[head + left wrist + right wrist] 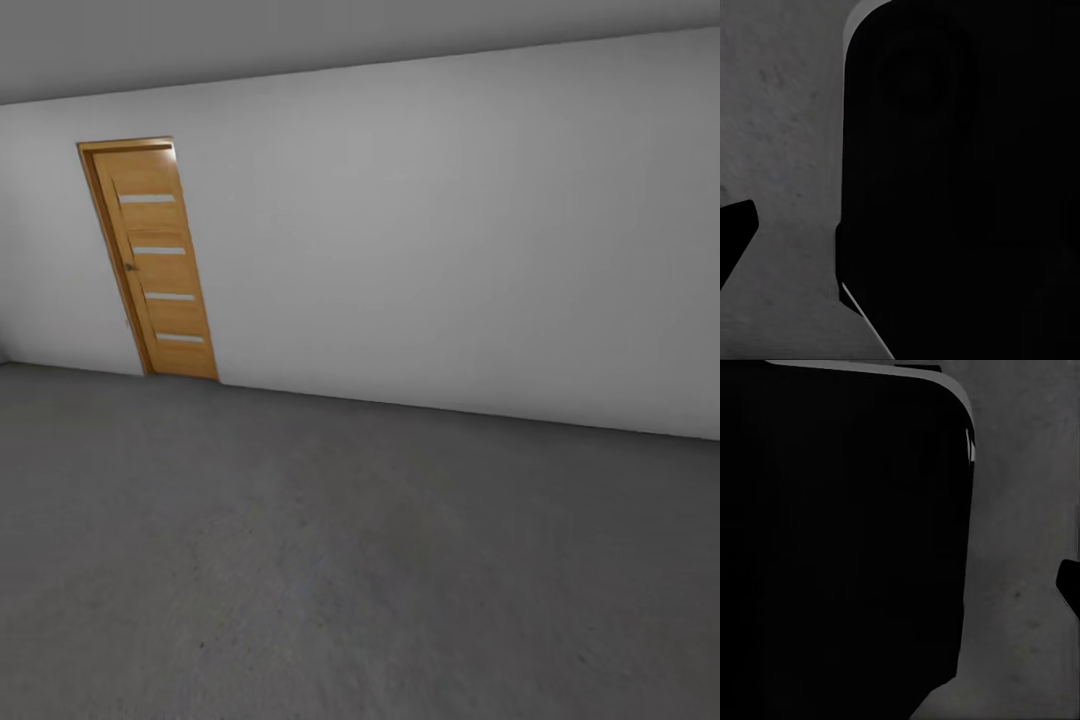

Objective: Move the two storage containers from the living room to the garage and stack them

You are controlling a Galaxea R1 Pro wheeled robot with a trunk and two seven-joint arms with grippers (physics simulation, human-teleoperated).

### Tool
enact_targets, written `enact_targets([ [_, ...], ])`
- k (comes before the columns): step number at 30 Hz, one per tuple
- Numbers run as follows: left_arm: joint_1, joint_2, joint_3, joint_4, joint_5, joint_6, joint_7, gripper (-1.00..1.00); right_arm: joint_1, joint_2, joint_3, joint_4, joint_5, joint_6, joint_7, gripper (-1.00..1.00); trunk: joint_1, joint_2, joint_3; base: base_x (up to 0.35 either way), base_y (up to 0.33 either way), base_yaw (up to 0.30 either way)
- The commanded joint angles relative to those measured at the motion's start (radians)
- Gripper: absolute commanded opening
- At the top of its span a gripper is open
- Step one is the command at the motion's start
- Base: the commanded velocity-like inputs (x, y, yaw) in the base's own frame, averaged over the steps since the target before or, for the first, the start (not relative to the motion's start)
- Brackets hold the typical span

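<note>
The two storage containers are out of view. I am in the garage: a dark grey mottled concrete floor [350,560] runs up to a plain grey-white wall [450,250]. In the left wrist view one black fingertip [735,232] pokes in at the frame's edge over the concrete floor [787,150]. In the right wrist view another black fingertip [1070,585] shows at the edge over the same floor [1020,547]. Nothing shows held by either one, and how the jaws stand cannot be read.
A narrow light-wood door [155,260] with several pale glass strips stands shut in the wall at the left. A large black part of my own body [960,180] blocks much of the left wrist view, and a similar black mass [847,540] blocks much of the right wrist view.
</note>
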State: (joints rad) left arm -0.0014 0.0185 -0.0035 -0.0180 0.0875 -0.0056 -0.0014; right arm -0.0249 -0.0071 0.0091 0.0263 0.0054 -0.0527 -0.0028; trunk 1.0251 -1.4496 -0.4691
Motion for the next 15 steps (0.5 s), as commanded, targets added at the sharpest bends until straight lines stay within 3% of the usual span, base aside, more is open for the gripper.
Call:
enact_targets([
  [1,0.000,0.000,-0.001,0.000,0.009,-0.001,0.000,1.00,-0.001,0.000,0.001,0.003,0.001,-0.006,0.000,1.00,0.000,0.000,-0.001,0.000,0.000,0.277],
  [15,0.000,-0.004,0.006,0.000,0.010,-0.001,-0.001,1.00,-0.001,0.000,0.005,0.002,0.004,-0.006,0.000,1.00,0.000,0.000,-0.001,0.000,0.000,0.277],
])
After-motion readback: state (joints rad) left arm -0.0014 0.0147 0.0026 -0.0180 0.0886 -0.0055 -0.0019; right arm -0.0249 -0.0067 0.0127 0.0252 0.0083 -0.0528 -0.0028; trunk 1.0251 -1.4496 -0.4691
